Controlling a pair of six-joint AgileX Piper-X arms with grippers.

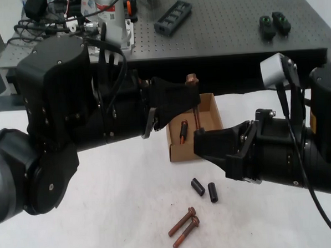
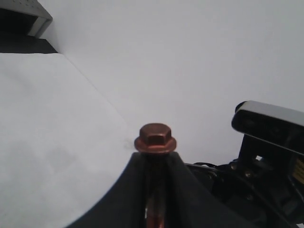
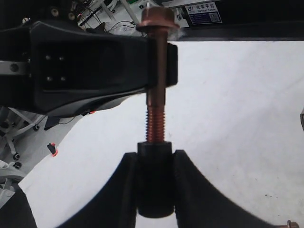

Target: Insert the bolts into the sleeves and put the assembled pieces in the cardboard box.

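Grips a bolt (image 3: 156,71) in the left gripper (image 2: 155,159), fingers shut on the shank, head up and threads down. Clamps a black sleeve (image 3: 155,183) upright in the right gripper (image 3: 155,164), straight below the bolt. Shows the threaded tip at the sleeve's mouth; cannot tell how deep. Overlaps the box (image 1: 181,151) in the high view, with both grippers held off the white sheet (image 1: 114,204). Keeps one assembled piece (image 1: 183,129) inside the box. Leaves two spare sleeves (image 1: 197,187) near the box and two spare bolts (image 1: 182,222) beyond them, all on the sheet.
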